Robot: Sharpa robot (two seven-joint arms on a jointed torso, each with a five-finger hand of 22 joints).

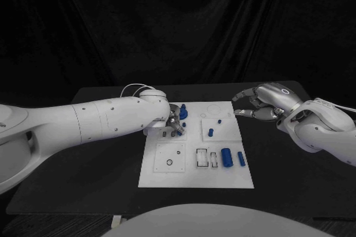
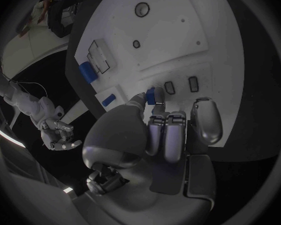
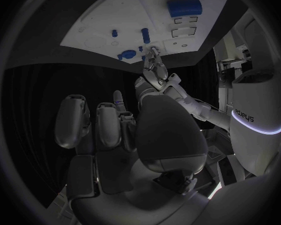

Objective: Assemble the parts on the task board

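A: Where is the work being done?

B: At the far left corner of the white board (image 1: 196, 178), which lies in the middle of the black table (image 1: 89, 185). The left hand (image 1: 172, 123) is lowered there, and a small blue piece (image 2: 154, 95) is seen pinched at its fingertips (image 2: 140, 99), held against the board beside two small slots. Another blue part (image 1: 183, 112) stands just beside the hand.

A: And the right hand?

B: The right hand (image 1: 260, 104) is held above the table off the board's far right corner, fingers curled inward, nothing grasped.

A: What else is left on the board?

B: A blue cylinder (image 1: 227, 157) and a thinner blue peg (image 1: 241, 157) lie near the right edge, with smaller blue pieces (image 1: 211, 132) farther back.

A: How should such pieces be handled?

B: They are judged light, stiff and smooth, so slipping is likely. A fingertip pinch across the sides is advised, with the end kept free for seating.
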